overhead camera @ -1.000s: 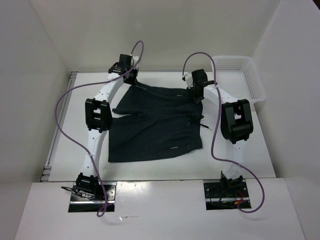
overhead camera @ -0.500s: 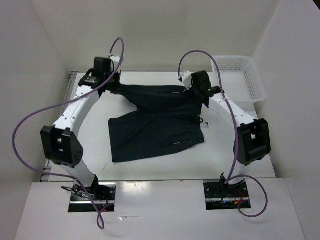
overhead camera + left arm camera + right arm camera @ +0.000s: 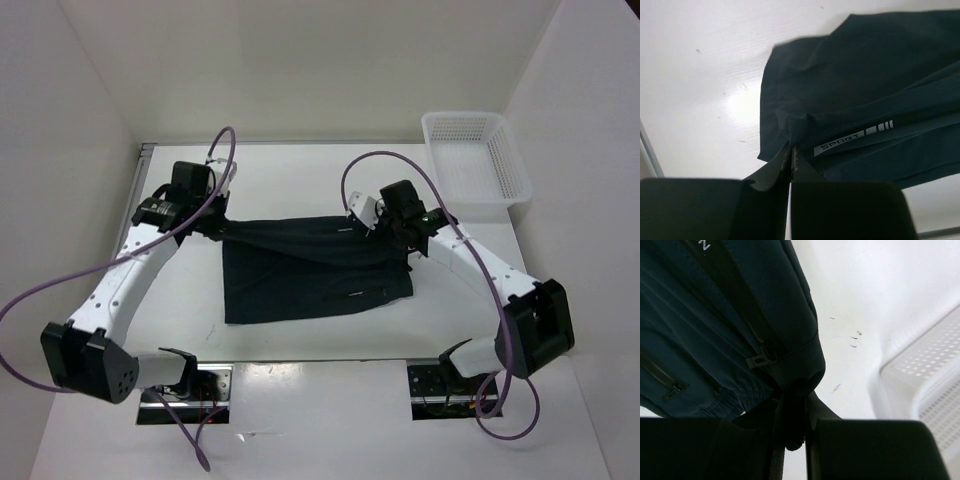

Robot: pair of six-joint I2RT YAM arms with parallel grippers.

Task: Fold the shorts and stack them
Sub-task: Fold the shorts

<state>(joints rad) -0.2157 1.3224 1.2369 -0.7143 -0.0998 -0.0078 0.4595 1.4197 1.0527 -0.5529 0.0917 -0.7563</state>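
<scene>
The black shorts [image 3: 310,270] lie on the white table, their far edge lifted and drawn toward the near side. My left gripper [image 3: 214,226] is shut on the shorts' far left corner; in the left wrist view the cloth [image 3: 855,90] with a pale "SPORT" mark [image 3: 840,143] hangs from the closed jaws [image 3: 790,150]. My right gripper [image 3: 392,232] is shut on the far right corner; in the right wrist view a bunched fold of the shorts [image 3: 740,315] is pinched between the fingers [image 3: 796,410], with a zipper pull [image 3: 760,360] showing.
A white plastic mesh basket [image 3: 478,165] stands at the back right of the table; its rim also shows in the right wrist view [image 3: 930,370]. Purple cables loop above both arms. White walls close in the table on the left, back and right.
Both grippers have moved toward the near side with the shorts' far edge in them, so the far half now folds over the near half. Both arms have swung outward and the grippers have risen.
</scene>
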